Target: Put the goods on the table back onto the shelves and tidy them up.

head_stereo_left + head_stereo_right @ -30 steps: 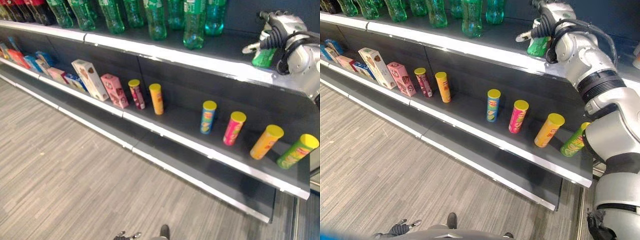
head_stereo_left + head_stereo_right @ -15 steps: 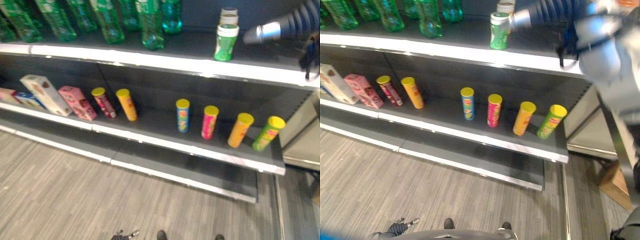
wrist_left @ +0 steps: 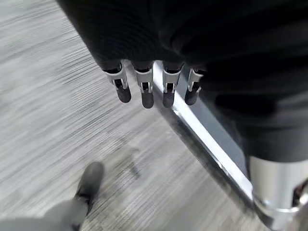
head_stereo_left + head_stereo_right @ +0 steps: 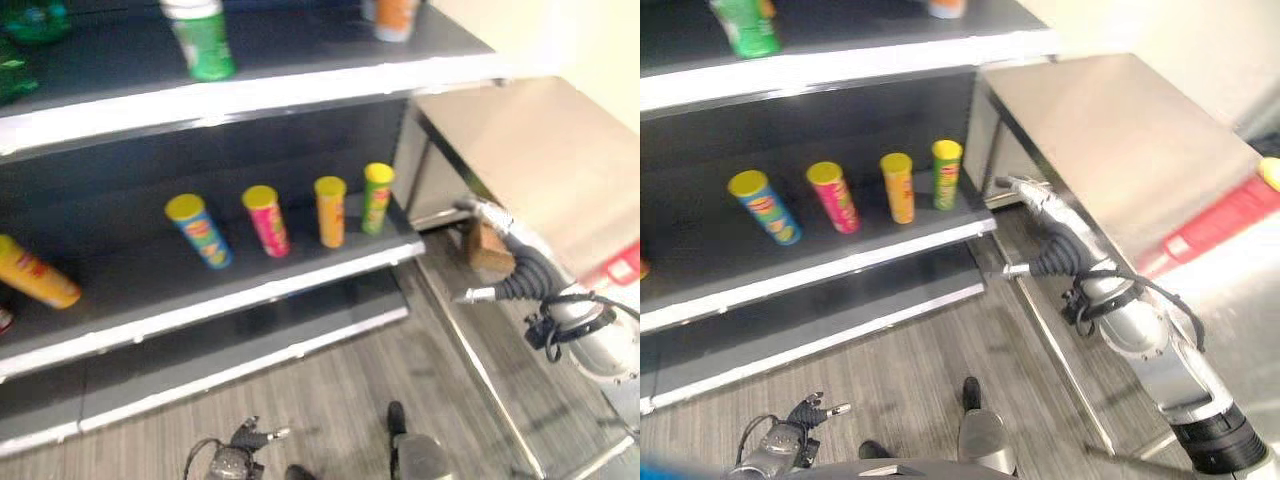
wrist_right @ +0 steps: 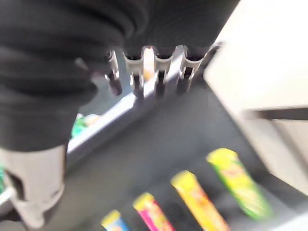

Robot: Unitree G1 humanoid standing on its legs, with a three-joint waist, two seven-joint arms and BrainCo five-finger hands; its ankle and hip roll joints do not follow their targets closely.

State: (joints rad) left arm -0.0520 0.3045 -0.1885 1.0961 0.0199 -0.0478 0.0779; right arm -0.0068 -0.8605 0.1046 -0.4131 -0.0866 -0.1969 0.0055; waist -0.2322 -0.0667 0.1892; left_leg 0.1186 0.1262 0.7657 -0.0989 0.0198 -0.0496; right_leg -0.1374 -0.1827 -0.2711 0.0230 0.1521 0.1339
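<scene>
A green can [image 4: 200,40] stands on the top shelf [image 4: 250,95], with an orange can [image 4: 395,15] further right. On the middle shelf stand blue [image 4: 200,232], pink [image 4: 266,220], orange [image 4: 330,210] and green [image 4: 377,198] chip tubes. A steel table [image 4: 1110,140] at the right carries a red package [image 4: 1220,220]. My right hand [image 4: 1055,262] is held up at about shelf height, pointing forward, open and holding nothing. Its fingers [image 5: 161,72] are straight. My left hand [image 4: 790,435] hangs low over the floor, its fingers [image 3: 144,91] relaxed and holding nothing.
Another orange tube [image 4: 35,275] leans at the far left of the middle shelf. A brown box [image 4: 487,250] sits on the floor under the table. The red package on the table has a yellow lid. Grey wood-look floor [image 4: 330,390] lies before the shelves.
The camera has swung right, bringing the steel table into view. My right hand has left the green can on the top shelf and come down somewhat, still raised.
</scene>
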